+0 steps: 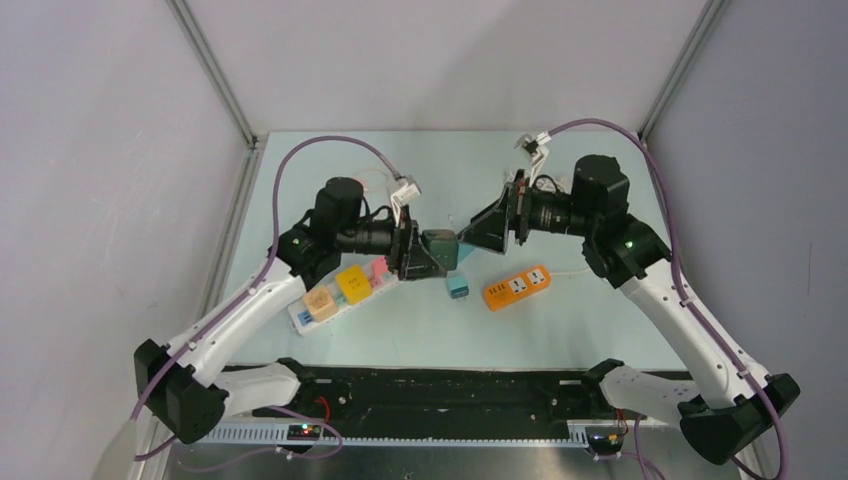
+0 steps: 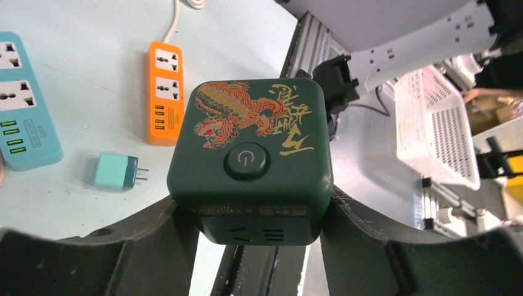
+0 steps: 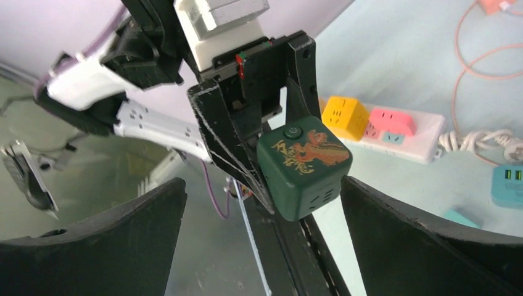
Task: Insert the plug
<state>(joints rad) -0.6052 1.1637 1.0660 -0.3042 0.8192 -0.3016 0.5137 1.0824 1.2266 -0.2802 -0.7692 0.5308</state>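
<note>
The green cube adapter (image 2: 250, 160), taken here as the plug, hangs above the table (image 1: 600, 330), clamped on two opposite side faces by the left gripper (image 2: 258, 206). It looks like rigid, glossy plastic, compact and probably fairly dense, so flat side faces suit a grip, not the button face. The right gripper (image 3: 262, 185) faces it spread wide, holding nothing. The orange power strip (image 1: 517, 287) lies below.

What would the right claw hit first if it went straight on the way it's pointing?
Probably the green cube gripped by the left claw; it sits dead ahead of the open right claw.
</note>
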